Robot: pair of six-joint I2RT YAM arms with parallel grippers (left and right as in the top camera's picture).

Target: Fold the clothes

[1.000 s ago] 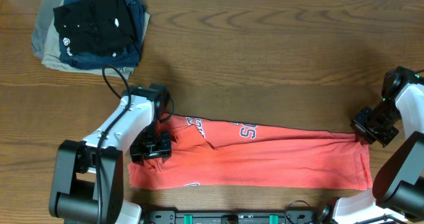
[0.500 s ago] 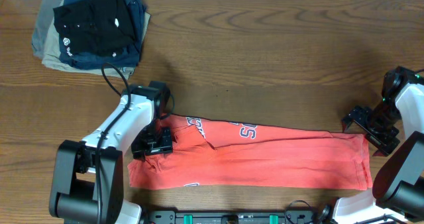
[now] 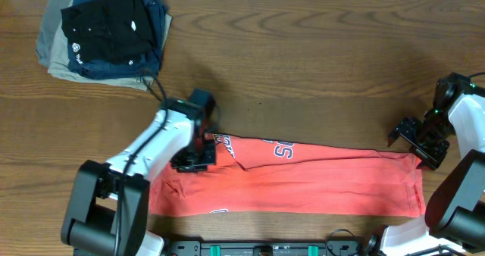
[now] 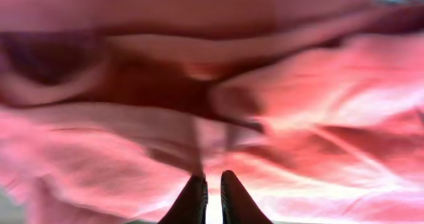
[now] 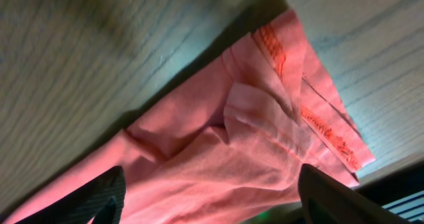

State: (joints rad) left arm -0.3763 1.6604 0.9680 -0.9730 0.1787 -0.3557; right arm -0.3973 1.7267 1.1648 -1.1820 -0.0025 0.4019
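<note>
The clothes, a coral-red T-shirt (image 3: 318,184) with navy lettering, lie as a long strip across the table's front. My left gripper (image 3: 195,156) is at the strip's upper left, beside the lettering. In the left wrist view its fingers (image 4: 213,177) are pressed almost together on a bunched fold of the red cloth (image 4: 298,105), which fills the frame. My right gripper (image 3: 414,141) hangs open just above the strip's far right corner. The right wrist view shows its fingers (image 5: 211,177) spread wide with the shirt's hemmed corner (image 5: 218,144) lying loose below them.
A stack of folded black, navy and khaki garments (image 3: 102,32) sits at the back left corner. Brown wooden table (image 3: 303,67) stretches behind the shirt. Both arm bases stand at the front edge.
The left gripper closed on the cloth and moved right and back towards the lettering. The right gripper opened, let go of the right corner and drew slightly back.
</note>
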